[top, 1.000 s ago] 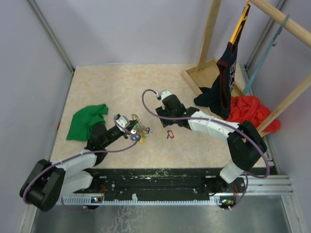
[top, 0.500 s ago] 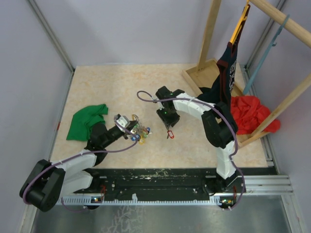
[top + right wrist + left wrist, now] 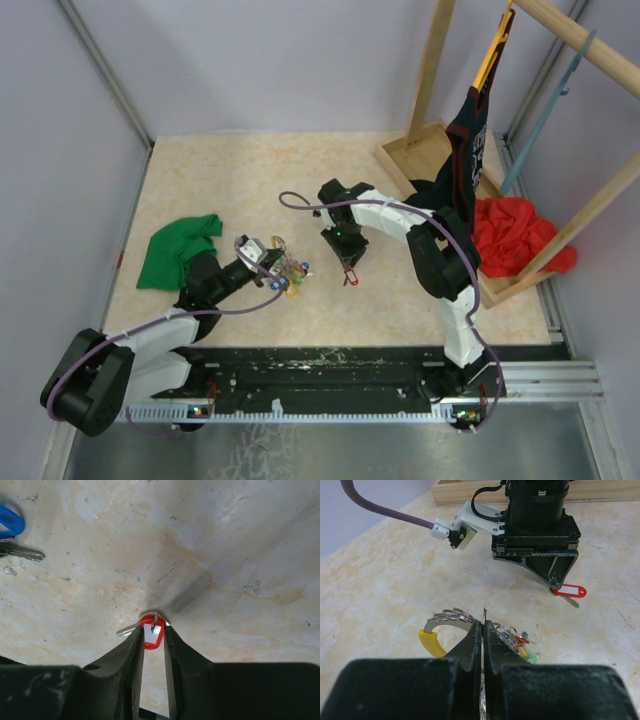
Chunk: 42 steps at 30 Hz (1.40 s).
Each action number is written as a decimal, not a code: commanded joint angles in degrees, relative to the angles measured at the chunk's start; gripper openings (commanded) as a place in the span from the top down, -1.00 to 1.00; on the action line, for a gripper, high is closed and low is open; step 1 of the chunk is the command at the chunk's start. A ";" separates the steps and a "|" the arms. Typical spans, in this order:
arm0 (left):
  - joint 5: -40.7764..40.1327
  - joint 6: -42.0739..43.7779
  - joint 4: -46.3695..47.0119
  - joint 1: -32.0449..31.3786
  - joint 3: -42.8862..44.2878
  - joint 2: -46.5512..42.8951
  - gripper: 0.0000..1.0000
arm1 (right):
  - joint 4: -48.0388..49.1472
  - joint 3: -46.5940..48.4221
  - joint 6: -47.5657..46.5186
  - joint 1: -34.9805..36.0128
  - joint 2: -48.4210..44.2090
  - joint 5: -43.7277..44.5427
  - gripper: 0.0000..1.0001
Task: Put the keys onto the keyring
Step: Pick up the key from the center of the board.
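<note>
A silver key with a red tag [image 3: 151,634] lies on the beige table [image 3: 220,180], between the fingertips of my right gripper [image 3: 152,630]. The fingers stand either side of the tag, not yet pressing it, and the key's blade [image 3: 126,629] sticks out to the left. The top view shows this key [image 3: 349,278] under the right gripper [image 3: 347,266]. My left gripper [image 3: 484,625] is shut on the thin metal keyring [image 3: 451,615], which carries small rings and yellow, green and red tags. That bunch [image 3: 290,270] sits at the left gripper's tip [image 3: 270,260], a short way left of the red key.
A green cloth [image 3: 178,250] lies at the left behind the left arm. A wooden rack base [image 3: 425,150] with a dark garment [image 3: 460,180] and a red cloth [image 3: 515,235] stands at the right. A blue-tagged key [image 3: 10,522] lies near the bunch.
The right arm folded inward and its wrist came down over the red-tagged key. Its jaws narrowed from wide around the tag. The left arm and keyring stayed still.
</note>
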 commanded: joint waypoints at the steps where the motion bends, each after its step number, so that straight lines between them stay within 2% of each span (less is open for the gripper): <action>1: 0.86 -0.63 1.59 0.38 1.26 -0.19 1.00 | 0.01 3.23 -0.36 -0.10 0.87 -0.96 0.55; 13: 1.25 -0.77 1.76 0.35 1.65 0.95 1.00 | -0.08 3.40 -0.42 -0.10 2.32 -0.95 0.62; 20: 1.50 -0.77 2.01 0.38 1.85 1.47 1.00 | -0.30 2.93 -0.42 -0.09 2.19 -1.29 0.73; 26: 1.60 -0.86 2.02 0.34 1.81 1.51 1.00 | -0.50 3.21 -0.36 0.06 0.58 -1.38 0.55; 32: 1.69 -0.88 2.06 0.46 1.81 1.51 1.00 | -1.12 3.72 -0.38 0.43 0.08 -1.05 0.53; 42: 1.95 -1.02 2.20 0.44 1.85 1.60 1.00 | -1.24 2.84 -0.43 0.61 -0.81 -1.00 0.76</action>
